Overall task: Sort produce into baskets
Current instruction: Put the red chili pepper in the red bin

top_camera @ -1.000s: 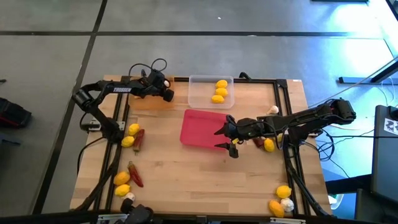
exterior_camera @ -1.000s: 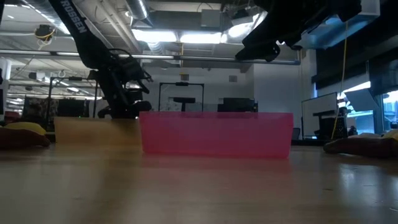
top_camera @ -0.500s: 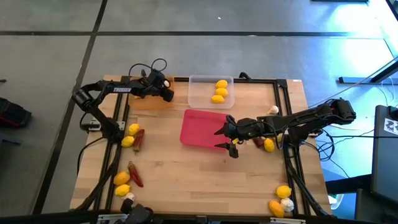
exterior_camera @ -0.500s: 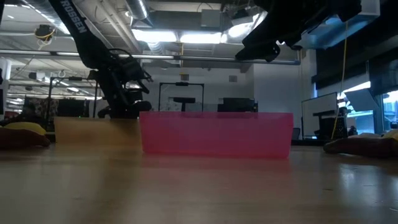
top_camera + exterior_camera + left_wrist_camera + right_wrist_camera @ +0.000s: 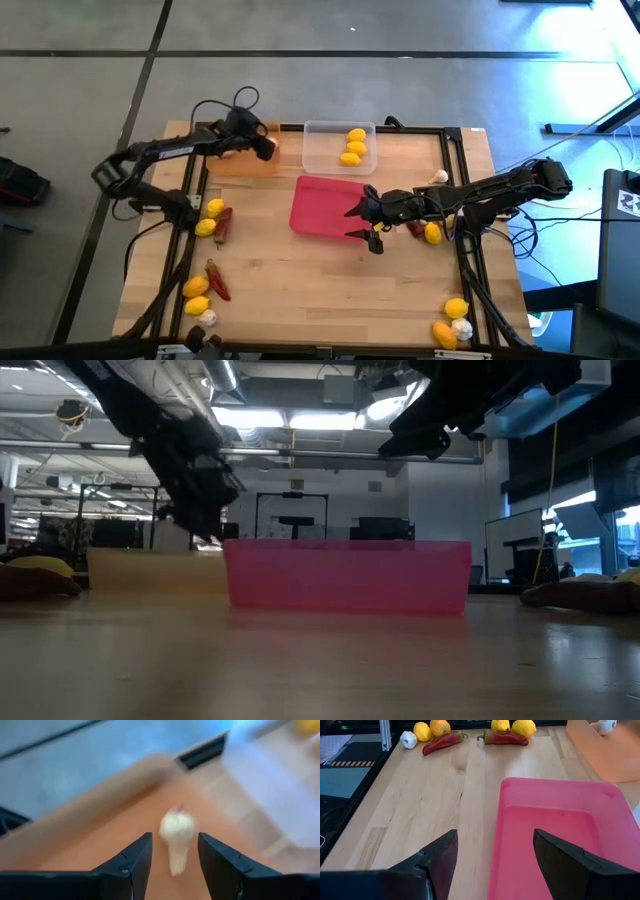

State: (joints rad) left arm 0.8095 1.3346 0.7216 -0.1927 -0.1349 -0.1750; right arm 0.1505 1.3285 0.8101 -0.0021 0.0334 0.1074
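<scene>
The garlic bulb [image 5: 177,832] over the orange tray [image 5: 100,845] is a motion-blurred smear; the pink tray [image 5: 560,840] is cut off by the frame edge.

The high view looks straight down on the table [image 5: 330,290], the low view level across it, sharing the pink tray [image 5: 322,208], close under the right wrist camera.

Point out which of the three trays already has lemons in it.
The clear tray at the table's far edge holds three lemons. The pink-red tray in the middle shows none, nor does the orange tray to its left.
</scene>
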